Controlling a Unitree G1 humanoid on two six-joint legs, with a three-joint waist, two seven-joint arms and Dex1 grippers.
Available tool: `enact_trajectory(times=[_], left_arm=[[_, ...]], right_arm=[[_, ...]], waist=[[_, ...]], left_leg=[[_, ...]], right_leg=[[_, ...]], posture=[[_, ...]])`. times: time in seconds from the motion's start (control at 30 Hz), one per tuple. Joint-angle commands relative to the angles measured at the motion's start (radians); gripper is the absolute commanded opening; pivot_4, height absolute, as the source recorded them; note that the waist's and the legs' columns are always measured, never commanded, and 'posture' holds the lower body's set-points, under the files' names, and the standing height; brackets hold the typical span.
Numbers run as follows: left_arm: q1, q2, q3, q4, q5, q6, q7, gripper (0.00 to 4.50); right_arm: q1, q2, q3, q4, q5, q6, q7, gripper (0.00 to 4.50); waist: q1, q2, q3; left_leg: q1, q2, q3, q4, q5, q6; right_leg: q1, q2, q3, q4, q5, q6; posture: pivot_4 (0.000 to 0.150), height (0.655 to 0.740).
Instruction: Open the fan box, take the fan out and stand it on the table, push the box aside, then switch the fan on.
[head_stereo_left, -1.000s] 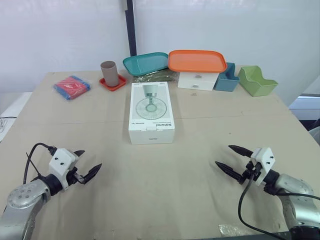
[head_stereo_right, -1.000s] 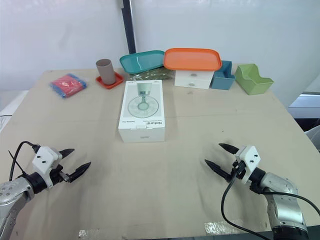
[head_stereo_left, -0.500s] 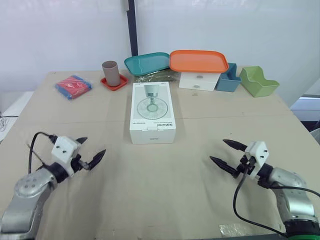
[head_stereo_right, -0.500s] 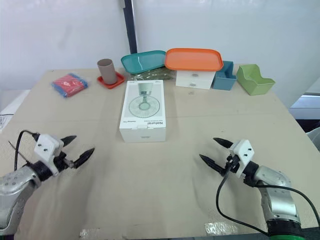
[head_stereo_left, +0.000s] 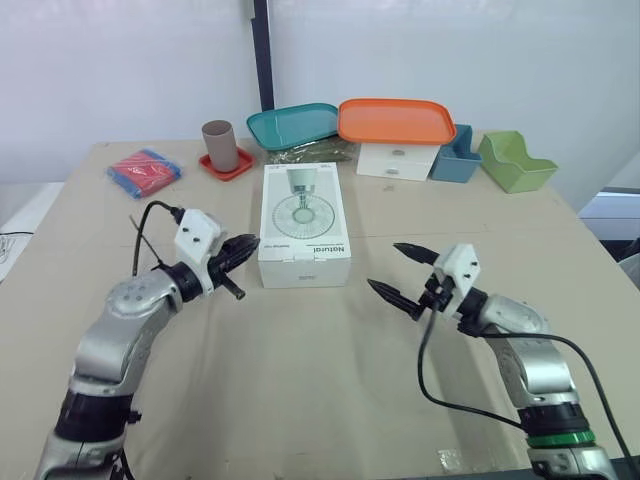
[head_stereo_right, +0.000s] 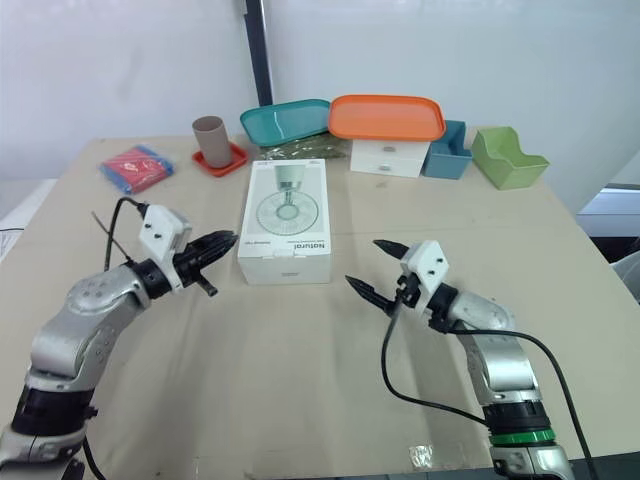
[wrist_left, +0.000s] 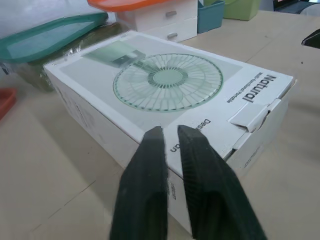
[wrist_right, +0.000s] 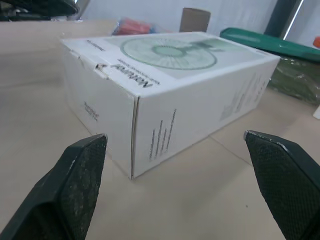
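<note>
The white fan box (head_stereo_left: 304, 224) lies flat and closed in the middle of the table, a fan printed on its lid (wrist_left: 167, 80). My left gripper (head_stereo_left: 240, 252) is shut, its tips just left of the box's near left corner, nothing between them. In the left wrist view its fingers (wrist_left: 150, 165) point at the box's long side. My right gripper (head_stereo_left: 398, 268) stands open to the right of the box's near end, a short gap away. The right wrist view has the box (wrist_right: 165, 95) between and beyond its spread fingers (wrist_right: 82, 170).
Along the far edge stand a brown cup (head_stereo_left: 220, 146) on a red coaster, a teal tray (head_stereo_left: 293, 126), an orange tray (head_stereo_left: 395, 121) on a white drawer unit, a blue bin (head_stereo_left: 455, 155) and a green bin (head_stereo_left: 515, 161). A red-blue cloth (head_stereo_left: 146, 172) lies far left.
Both arms rose from the table's near edge and moved in towards the box. The left gripper went from open to shut; the right stayed open.
</note>
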Motion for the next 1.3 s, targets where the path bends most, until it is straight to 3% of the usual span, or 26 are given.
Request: enact_trajectory(times=[0.03, 0.37, 0.73, 1.3], left_arm=[[-0.042, 0.036, -0.021, 0.029, -0.001, 0.029, -0.044, 0.03], [-0.050, 0.032, -0.067, 0.037, 0.010, 0.066, -0.057, 0.03], [-0.036, 0.028, -0.107, 0.025, 0.031, 0.058, -0.064, 0.03], [-0.028, 0.016, -0.103, 0.045, 0.051, 0.044, -0.058, 0.03]], right_arm=[[-0.072, 0.027, 0.039, -0.064, -0.017, 0.065, -0.038, 4.50], [-0.210, 0.057, 0.148, -0.054, -0.100, 0.127, -0.047, 4.50], [-0.257, 0.032, 0.237, 0.013, -0.230, 0.111, -0.016, 4.50], [-0.296, 0.050, 0.226, 0.064, -0.320, 0.089, -0.044, 4.50]], waist=[[-0.001, 0.000, 0.000], [-0.001, 0.000, 0.000], [-0.001, 0.000, 0.000], [-0.001, 0.000, 0.000]], left_leg=[[0.000, 0.000, 0.000, 0.000, 0.000, 0.000], [0.000, 0.000, -0.001, 0.000, 0.002, -0.003], [0.000, 0.000, -0.001, 0.000, 0.002, -0.003], [0.000, 0.000, -0.001, 0.000, 0.002, -0.003]], right_leg=[[0.000, 0.000, 0.000, 0.000, 0.000, 0.000], [0.000, 0.000, -0.001, 0.000, 0.000, 0.000], [0.000, 0.000, -0.001, 0.000, 0.000, 0.000], [0.000, 0.000, -0.001, 0.000, 0.000, 0.000]], posture=[[0.150, 0.7400], [0.150, 0.7400], [0.150, 0.7400], [0.150, 0.7400]])
